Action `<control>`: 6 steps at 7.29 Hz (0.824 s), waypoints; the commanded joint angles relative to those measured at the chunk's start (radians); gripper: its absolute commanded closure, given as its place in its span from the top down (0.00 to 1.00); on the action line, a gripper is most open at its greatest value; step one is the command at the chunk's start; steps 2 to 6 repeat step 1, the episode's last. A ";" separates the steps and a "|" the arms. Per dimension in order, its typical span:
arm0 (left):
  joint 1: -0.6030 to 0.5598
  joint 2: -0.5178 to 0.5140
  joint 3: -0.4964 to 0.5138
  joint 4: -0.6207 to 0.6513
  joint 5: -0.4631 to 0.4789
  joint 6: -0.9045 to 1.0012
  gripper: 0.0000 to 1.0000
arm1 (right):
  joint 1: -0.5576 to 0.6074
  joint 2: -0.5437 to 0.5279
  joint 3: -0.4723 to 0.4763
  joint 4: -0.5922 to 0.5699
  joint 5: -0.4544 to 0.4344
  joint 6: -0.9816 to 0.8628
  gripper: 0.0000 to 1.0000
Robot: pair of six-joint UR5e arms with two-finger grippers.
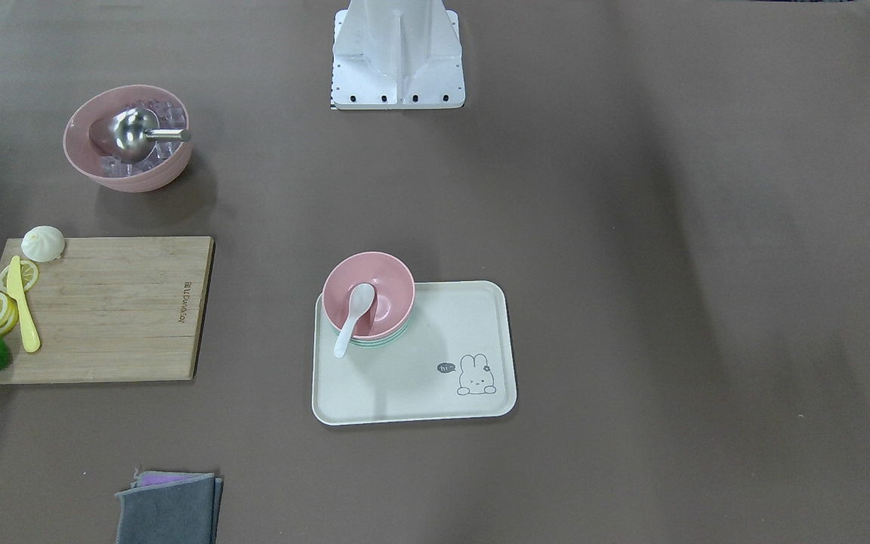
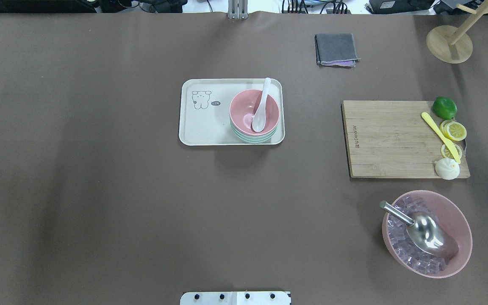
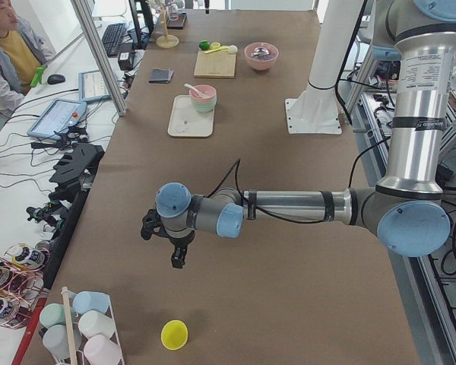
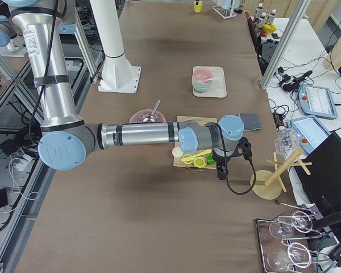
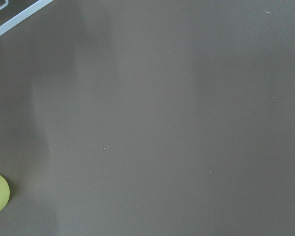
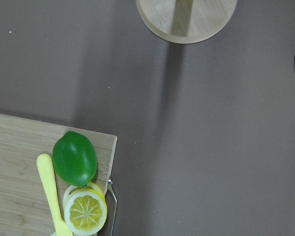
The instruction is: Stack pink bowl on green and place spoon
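A brown desk [image 2: 100, 203] fills every view. The robot's arms appear only in the two side views; the overhead and front views show none. The left gripper [image 3: 175, 255] hangs over bare desk toward the robot's left end. The right gripper [image 4: 220, 170] hangs by the cutting board [image 2: 388, 140] toward the right end. Both are well apart from the bowls, and I cannot tell whether their fingers are apart or together.

A cream tray [image 2: 203, 127] sits near the desk's middle. On it the pink bowl [image 2: 244, 106] nests in the green bowl [image 2: 253, 139], whose mint side shows below it. The white spoon [image 2: 262, 99] rests scoop-down inside the pink bowl, with its handle leaning over the far rim and pointing away from the robot — long axis nearly front to back.
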 commanded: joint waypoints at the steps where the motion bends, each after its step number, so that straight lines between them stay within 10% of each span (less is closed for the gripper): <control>1: 0.000 0.001 -0.003 0.000 0.000 -0.001 0.99 | 0.000 0.000 0.005 -0.001 0.002 0.000 1.00; 6: 0.000 0.001 -0.003 0.000 0.000 -0.001 0.99 | 0.000 0.000 0.005 -0.001 0.002 0.000 1.00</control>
